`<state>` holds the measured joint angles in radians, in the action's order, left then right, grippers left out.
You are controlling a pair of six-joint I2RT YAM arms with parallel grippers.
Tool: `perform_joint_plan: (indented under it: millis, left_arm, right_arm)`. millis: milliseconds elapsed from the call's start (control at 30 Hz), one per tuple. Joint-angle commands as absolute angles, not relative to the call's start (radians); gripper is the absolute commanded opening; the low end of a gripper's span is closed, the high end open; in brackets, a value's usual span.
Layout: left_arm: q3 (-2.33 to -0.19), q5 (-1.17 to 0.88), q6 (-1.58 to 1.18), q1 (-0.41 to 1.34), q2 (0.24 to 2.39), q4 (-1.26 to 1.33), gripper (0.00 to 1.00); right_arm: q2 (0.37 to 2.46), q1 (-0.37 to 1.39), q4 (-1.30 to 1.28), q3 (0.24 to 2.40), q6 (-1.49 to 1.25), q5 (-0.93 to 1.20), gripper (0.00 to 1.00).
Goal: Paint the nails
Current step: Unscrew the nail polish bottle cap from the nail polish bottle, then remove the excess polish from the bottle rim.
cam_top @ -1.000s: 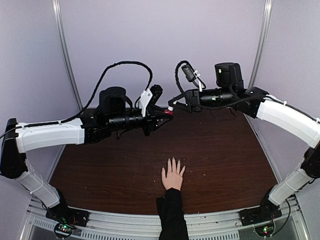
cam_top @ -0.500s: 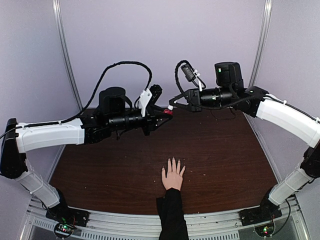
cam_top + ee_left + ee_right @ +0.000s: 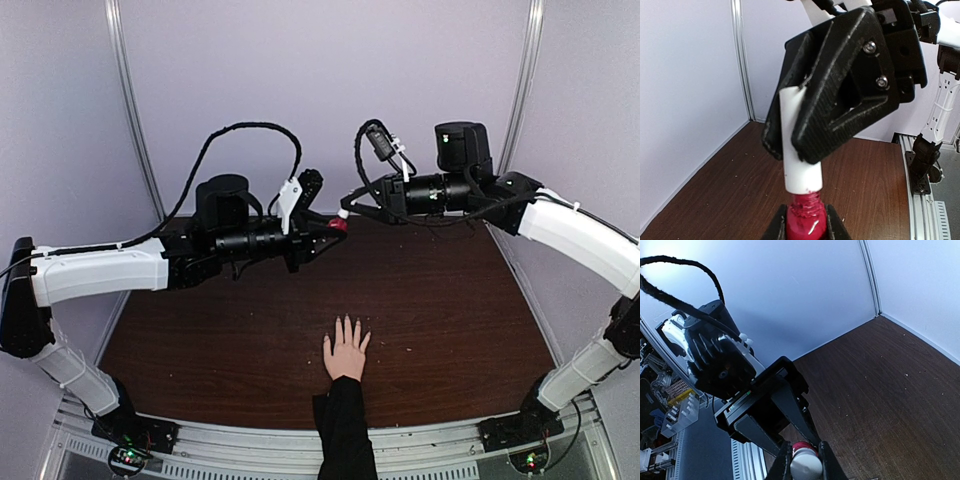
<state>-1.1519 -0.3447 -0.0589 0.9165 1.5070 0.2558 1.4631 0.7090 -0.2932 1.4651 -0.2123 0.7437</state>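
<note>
**Above mid-table, I am working the cap off the bottle**

Up at 12 o'clock from the hand [image 3: 346, 352], I am gripping the bottle [image 3: 805, 224] in the left gripper [image 3: 333, 227]. Its jaws are pinching the red glass so the bottle cannot turn. From 3 o'clock, the right gripper [image 3: 797, 135] is clamping the white cap [image 3: 801, 172], jaws narrow around it. The threaded neck is showing just under the cap, so I judge the cap is loosening or lifting. I cannot tell whether the brush is out. Both arms are stretching inward with forearms near level and wrists meeting nose to nose, well above the table [image 3: 450, 300].

The nails [image 3: 346, 321] are waiting at 6 o'clock by the near edge. The hand is lying flat with fingers pointing to 12, well apart from the bottle. They are too small here for me to tell whether they are painted.
</note>
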Motion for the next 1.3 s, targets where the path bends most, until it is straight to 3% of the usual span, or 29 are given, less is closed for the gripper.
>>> perform_joint_plan:
  millis: [0, 1267]
  left_arm:
    - [-1.163, -0.392, -0.063, 0.92, 1.498, 0.274, 0.0]
    - [-1.16, -0.388, -0.067, 0.92, 1.508, 0.286, 0.0]
  right_arm:
    - [1.426, 0.705, -0.287, 1.47, -0.154, 0.749, 0.01]
    - [1.379, 0.706, -0.302, 1.457, -0.102, 0.735, 0.0]
